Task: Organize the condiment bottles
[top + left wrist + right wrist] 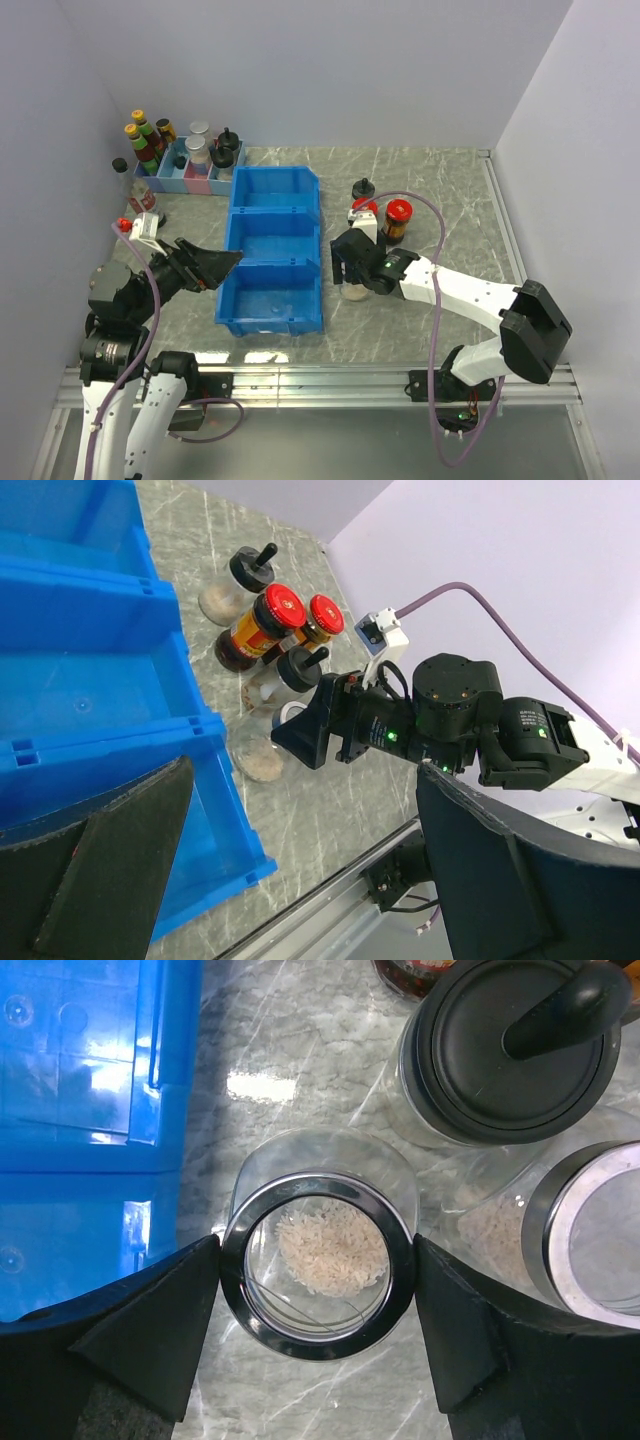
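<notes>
Grasp on a squat glass jar [318, 1250] beside the blue bin [272, 300]. The jar stands upright on the table [450, 200], just off the bin's right wall and level with its near compartment. It is the nearest of a cluster that includes a second glass jar [590, 1230], a black-capped shaker [515, 1045] and two red-lidded jars [398, 212] farther back.

The right gripper [352, 268] comes down from above. Its fingers [170, 1310] are drawn in to the width of the silver lid ring, and one pad meets the ring on each side. How hard they press cannot be read.

The left gripper [222, 263] hangs over the bin's near-left edge with its fingers spread wide and nothing between them.

The jar is probably light, since only a thin layer of pale grains covers its bottom. Its glass wall is rigid, smooth and breakable. The metal ring is therefore the better place to hold it, being stiff, less slick and level.

Two cautions follow:
- **Swinging:** a round lid held between two flat pads may pivot, so the hold should sit squarely across the diameter.
- **Neighbouring jar:** the second jar lies just beside the right-hand finger and could be nudged.
</notes>
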Controlling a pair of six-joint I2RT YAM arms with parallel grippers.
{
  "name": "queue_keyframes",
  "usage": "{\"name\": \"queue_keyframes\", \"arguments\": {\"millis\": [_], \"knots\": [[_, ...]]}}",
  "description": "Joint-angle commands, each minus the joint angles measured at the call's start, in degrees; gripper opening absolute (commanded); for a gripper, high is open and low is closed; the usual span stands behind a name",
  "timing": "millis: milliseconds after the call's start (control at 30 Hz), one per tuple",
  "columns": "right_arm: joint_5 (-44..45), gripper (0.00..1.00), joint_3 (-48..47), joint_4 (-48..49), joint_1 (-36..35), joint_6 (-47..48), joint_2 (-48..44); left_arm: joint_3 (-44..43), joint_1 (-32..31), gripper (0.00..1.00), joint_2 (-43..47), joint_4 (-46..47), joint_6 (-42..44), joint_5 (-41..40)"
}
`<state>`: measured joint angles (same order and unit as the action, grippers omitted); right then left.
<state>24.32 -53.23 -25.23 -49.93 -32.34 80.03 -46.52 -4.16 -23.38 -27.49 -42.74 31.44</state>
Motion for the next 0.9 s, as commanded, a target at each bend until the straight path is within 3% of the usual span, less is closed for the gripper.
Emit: {"name": "queue_keyframes", "arguments": {"millis": [0,67,167,200,233,267,367,567,667,867], "knots": [[0.3,0.82,-0.3,2.2,0.4,-1.1,0.1,0.1,-0.1,0.99,0.7,0.8,-0.1,-0.6],[0.5,0.81,-0.3,2.2,0.6,-1.1,-0.1,0.0,-0.1,0.99,0.7,0.7,0.0,-0.6],[0.5,0.64,0.1,2.1,0.8,-1.0,-0.8,-0.1,-0.1,0.99,0.7,0.5,0.0,-0.7],[0.6,0.48,0.1,1.8,0.7,-1.4,-1.2,0.0,-0.1,0.99,0.7,0.4,0.0,-0.6],[0.8,0.4,0.1,1.2,0.8,-1.6,-2.3,-0.1,-0.1,0.99,0.8,0.3,0.0,-0.6],[0.8,0.25,0.3,1.0,0.8,-1.7,-3.3,-0.1,-0.1,1.0,0.9,0.3,0.0,-0.5],[1.0,0.0,0.5,-1.0,0.5,-2.4,-8.5,-0.1,-0.1,0.99,0.8,0.3,-0.1,-0.6],[-1.1,0.0,-3.2,-3.8,-2.9,0.5,-20.5,0.4,-0.1,0.99,0.7,2.2,-0.6,-0.8],[0.6,0.0,-7.6,-6.8,-9.0,1.5,-20.7,0.5,-0.1,0.99,0.2,3.0,-1.1,-0.9],[-0.7,0.0,-11.6,-3.7,-15.8,4.2,-15.0,-0.6,-0.1,0.99,0.2,1.9,-0.6,-2.4]]}}
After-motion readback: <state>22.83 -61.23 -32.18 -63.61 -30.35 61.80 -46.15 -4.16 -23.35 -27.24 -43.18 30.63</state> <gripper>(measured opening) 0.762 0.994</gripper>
